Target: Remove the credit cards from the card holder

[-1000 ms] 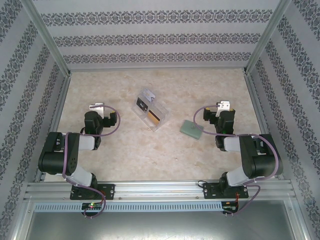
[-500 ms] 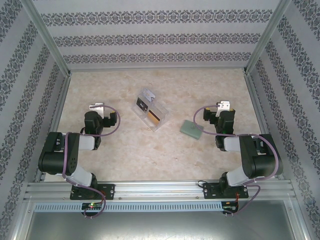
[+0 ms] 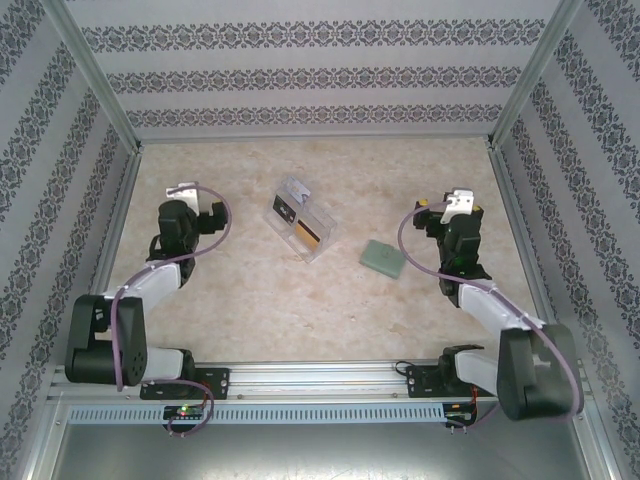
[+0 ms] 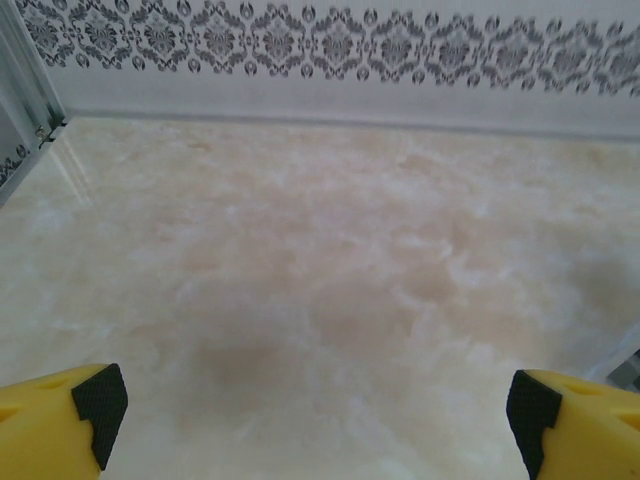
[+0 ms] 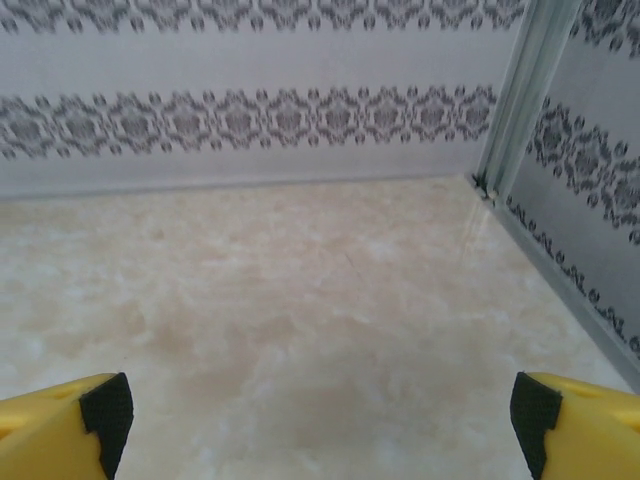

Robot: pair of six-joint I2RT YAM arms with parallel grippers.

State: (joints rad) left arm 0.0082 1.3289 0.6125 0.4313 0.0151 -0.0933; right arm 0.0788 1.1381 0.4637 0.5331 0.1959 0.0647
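Note:
The card holder (image 3: 383, 258) is a small flat pale grey-green wallet lying closed on the marbled table, right of centre. The credit cards are hidden. My left gripper (image 3: 184, 189) hovers over the left part of the table, far from the holder. In the left wrist view the left gripper (image 4: 315, 410) is open, yellow fingertips (image 4: 98, 402) wide apart over bare table. My right gripper (image 3: 459, 201) is to the right of the holder and slightly beyond it. It is open too (image 5: 318, 410), with nothing between its black pads (image 5: 106, 410).
A clear plastic compartment box (image 3: 301, 231) stands at the table's middle with a dark flat piece and a gold-orange one inside. Patterned walls and aluminium posts (image 5: 520, 90) close in the table on three sides.
Both arms have stretched forward from their folded pose. The left gripper moved farther away and slightly left, the right gripper slightly right. The holder and box stayed put.

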